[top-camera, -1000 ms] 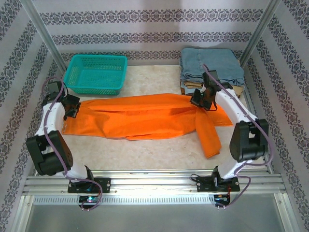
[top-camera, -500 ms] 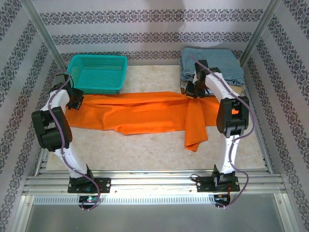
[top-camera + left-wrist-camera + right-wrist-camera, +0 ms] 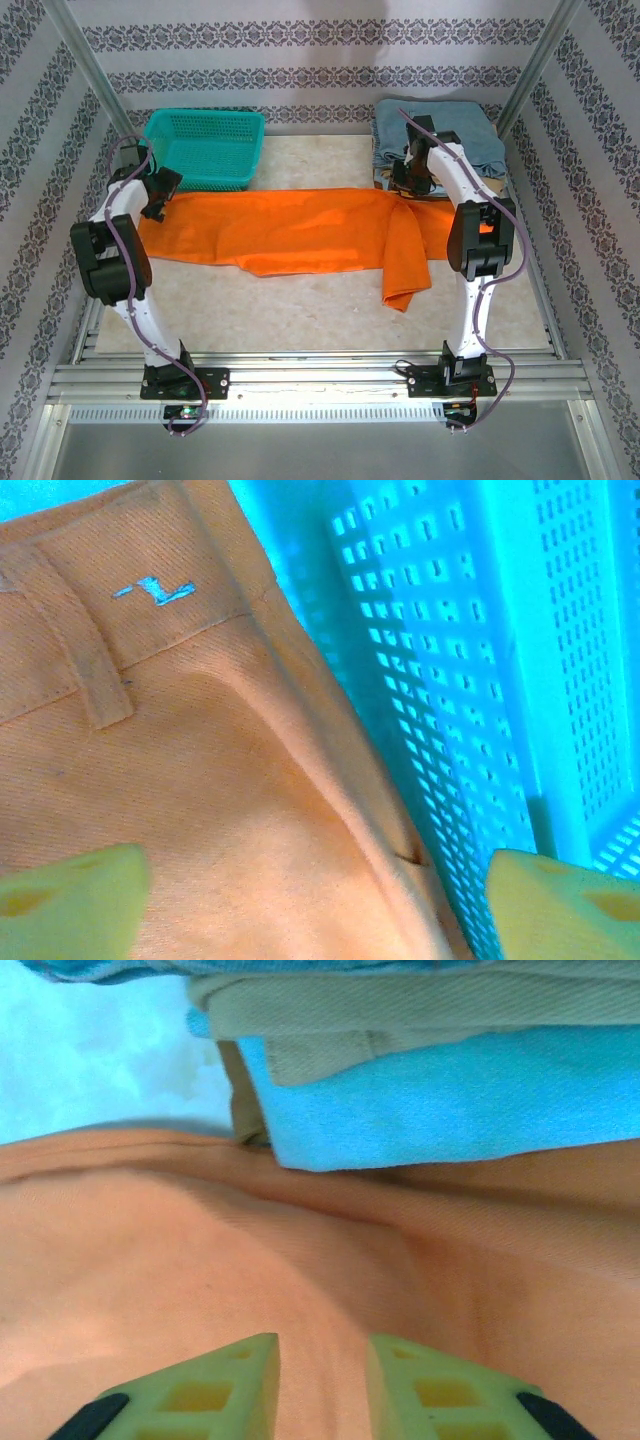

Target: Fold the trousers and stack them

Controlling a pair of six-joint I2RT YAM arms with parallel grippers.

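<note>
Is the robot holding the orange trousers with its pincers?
No, nothing is held. The left pincer gapes wide over the waistband of the trousers, and the right pincer stands slightly parted above them.

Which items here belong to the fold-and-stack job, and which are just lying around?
Job: orange trousers, and the denim pair and tan pair already folded in the stack.
Lying about: basket.

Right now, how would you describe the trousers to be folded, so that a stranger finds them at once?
Start at the pale table between the patterned walls. Across its middle, from the teal basket to the folded denim pile, lies one long cloth, the trousers. Only they are bright orange and spread out.
</note>
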